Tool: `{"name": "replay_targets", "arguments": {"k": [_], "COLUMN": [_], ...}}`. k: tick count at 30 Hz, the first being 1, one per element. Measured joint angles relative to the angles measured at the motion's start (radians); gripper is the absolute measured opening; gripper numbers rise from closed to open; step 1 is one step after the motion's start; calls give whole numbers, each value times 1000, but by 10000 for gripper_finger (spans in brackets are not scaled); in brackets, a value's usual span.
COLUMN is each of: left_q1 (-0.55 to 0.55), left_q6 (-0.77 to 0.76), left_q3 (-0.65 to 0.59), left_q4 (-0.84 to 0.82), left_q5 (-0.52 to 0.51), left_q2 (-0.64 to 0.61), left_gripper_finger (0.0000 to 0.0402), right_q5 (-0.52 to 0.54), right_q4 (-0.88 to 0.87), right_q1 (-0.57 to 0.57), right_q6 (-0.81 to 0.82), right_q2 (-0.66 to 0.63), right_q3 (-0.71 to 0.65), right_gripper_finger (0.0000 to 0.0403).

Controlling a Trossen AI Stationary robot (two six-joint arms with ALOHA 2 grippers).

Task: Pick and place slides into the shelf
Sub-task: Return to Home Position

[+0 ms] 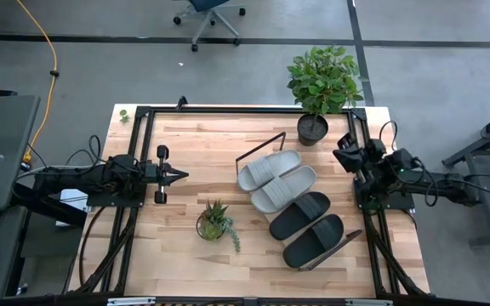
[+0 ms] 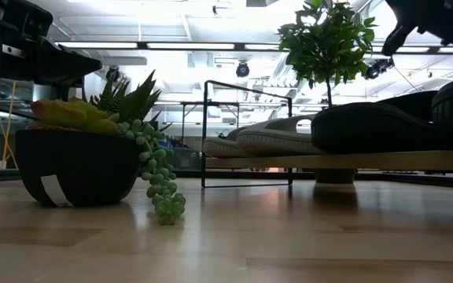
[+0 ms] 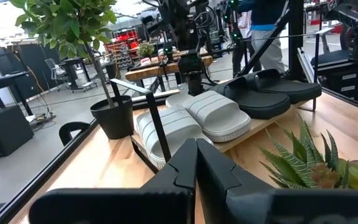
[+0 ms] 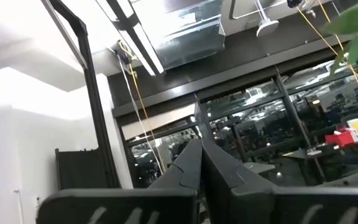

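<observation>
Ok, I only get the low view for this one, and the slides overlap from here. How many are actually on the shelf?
Observer: Four. The high view shows two grey slides and two black slides in a row on the shelf.
Operator: Where's the left gripper?
Observer: The left gripper sits over the left side of the table, clear of the shelf, fingers shut.
Operator: And the right?
Observer: The right gripper is by the table's right edge near the tall potted plant, fingers shut, holding nothing.
</observation>
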Motion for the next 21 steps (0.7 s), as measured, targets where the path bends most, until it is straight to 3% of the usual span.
{"name": "replay_targets", "arguments": {"k": [10,21], "left_q1": [0,0], "left_q6": [0,-1], "left_q3": [0,0], "left_q4": [0,0], "left_q5": [0,0], "left_q2": [0,0], "left_gripper_finger": [1,1], "right_q5": [-46,-24], "right_q4": [-96,-231], "right_q1": [0,0], "right_q6": [-37,-110], "right_q2": [0,-39], "right_q3": [-17,-37], "right_gripper_finger": [0,0]}}
